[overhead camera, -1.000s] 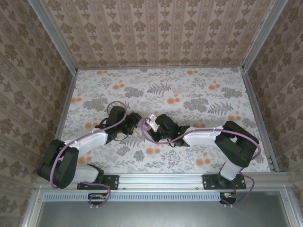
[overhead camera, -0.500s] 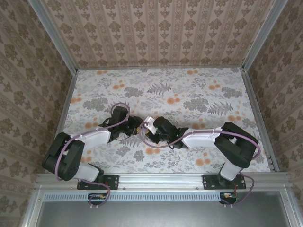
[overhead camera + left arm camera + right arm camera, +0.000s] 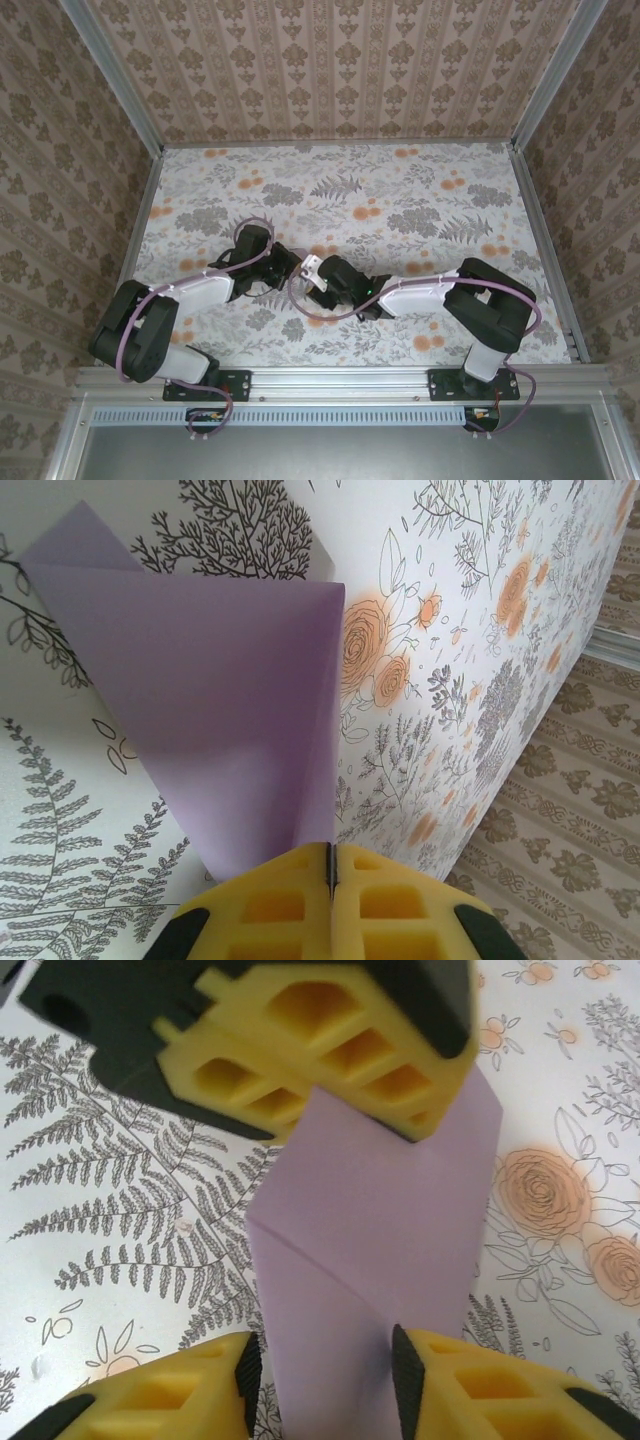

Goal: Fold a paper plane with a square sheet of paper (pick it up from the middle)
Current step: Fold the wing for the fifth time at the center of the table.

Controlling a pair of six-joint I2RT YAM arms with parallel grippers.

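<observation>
Floral tablecloth [image 3: 400, 190]; left pincer [image 3: 331, 870] clamped on lilac paper [image 3: 230, 700]; right pincer [image 3: 320, 1370] parted astride it.

We see a white cloth [image 3: 420, 200] over the desk [image 3: 250, 345] — it has orange flowers [image 3: 540, 1195] and grey fern leaves [image 3: 130, 1190] on it. Walls [image 3: 330, 70] with brown leafy stripes stand around it — shiny metal bars [image 3: 340, 378] run along the edges.

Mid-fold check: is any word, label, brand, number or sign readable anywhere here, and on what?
None can be read. The square sheet of paper is plain lilac; the yellow-fingered left gripper and right gripper carry no marks; the tablecloth bears flowers and ferns, no lettering.
</observation>
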